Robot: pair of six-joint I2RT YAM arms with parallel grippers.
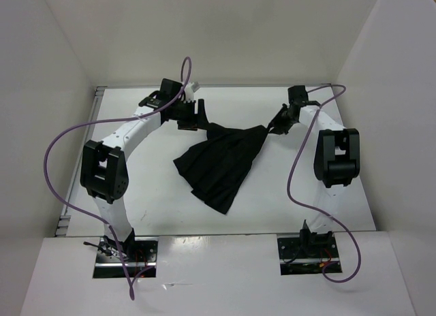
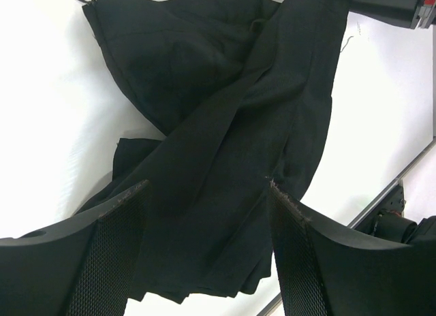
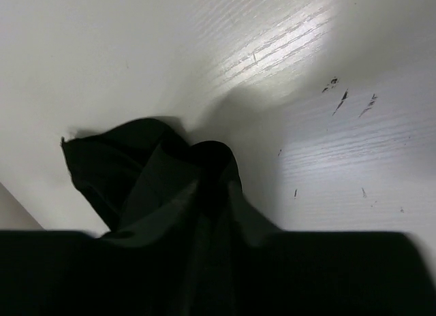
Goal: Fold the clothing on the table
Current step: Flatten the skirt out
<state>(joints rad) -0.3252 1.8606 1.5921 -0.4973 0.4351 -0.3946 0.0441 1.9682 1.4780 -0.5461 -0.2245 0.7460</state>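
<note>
Open table (image 1: 327, 193) is being left around the skirt (image 1: 221, 163), which is being pinched by the right pincer (image 1: 274, 127) and hovered over by the wide left pincer (image 2: 208, 186), its length trailing nearward from both.

White arms (image 1: 135, 127), black joints (image 1: 102, 171), purple cables (image 1: 48, 159)

The big white table (image 1: 157, 207) has a black skirt (image 1: 221, 163) lying crumpled on it, near the middle and toward the back. Small dark marks (image 3: 343, 100) dot the white top.
</note>
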